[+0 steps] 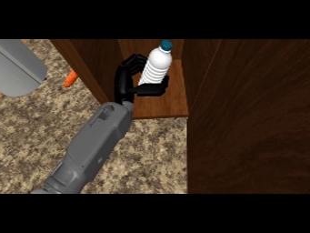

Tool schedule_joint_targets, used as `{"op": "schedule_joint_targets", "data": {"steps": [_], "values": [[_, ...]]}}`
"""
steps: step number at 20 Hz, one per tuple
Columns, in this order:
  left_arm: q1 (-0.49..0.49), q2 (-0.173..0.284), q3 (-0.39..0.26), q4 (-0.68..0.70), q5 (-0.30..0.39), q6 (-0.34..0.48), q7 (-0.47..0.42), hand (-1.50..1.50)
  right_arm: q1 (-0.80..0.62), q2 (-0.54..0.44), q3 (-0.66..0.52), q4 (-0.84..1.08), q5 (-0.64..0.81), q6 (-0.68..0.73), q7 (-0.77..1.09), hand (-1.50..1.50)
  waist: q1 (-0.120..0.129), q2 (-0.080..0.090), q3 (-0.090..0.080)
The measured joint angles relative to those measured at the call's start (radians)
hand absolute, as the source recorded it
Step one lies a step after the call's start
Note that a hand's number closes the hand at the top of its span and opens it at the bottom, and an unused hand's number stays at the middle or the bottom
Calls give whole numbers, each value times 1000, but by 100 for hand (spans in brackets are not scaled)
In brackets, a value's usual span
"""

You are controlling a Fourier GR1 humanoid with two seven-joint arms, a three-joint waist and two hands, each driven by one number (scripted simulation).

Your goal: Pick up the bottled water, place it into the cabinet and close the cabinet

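The left hand (132,82) has its fingers curled around the water bottle (157,63), which is held tilted inside the open cabinet (164,102).

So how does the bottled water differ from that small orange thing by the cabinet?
The bottled water is white with a teal cap; the orange item is plain orange. The bottle is held tilted inside the cabinet; the orange item lies tilted on the counter outside it, partly hidden by the cabinet's wall. The robot hand curls round the bottle; nothing touches the orange item. Both are slim.
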Motion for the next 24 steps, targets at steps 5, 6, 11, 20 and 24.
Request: {"op": "schedule_joint_targets", "data": {"steps": [5, 6, 11, 20, 24], "values": [[-97, 0, 33, 141, 18, 6, -62, 150, -21, -1, 9, 4, -9, -6, 3, -150, -7, 4, 0], [-120, 0, 40, 167, 15, 9, -71, 150, -29, -3, 7, 6, -11, -5, 3, -150, -7, 5, 0], [-203, 4, 63, 293, 1, 26, -110, -150, -29, 0, 1, 14, -18, 25, -7, -150, -18, 9, 0], [-290, 15, 84, 443, -21, 22, -128, -150, -32, -7, -8, 15, -30, 35, -3, -150, -23, 13, 0], [-304, 11, 92, 470, -28, 8, -157, -150, -45, -1, 13, 13, -33, 29, 2, -150, -22, 14, 0]]}}
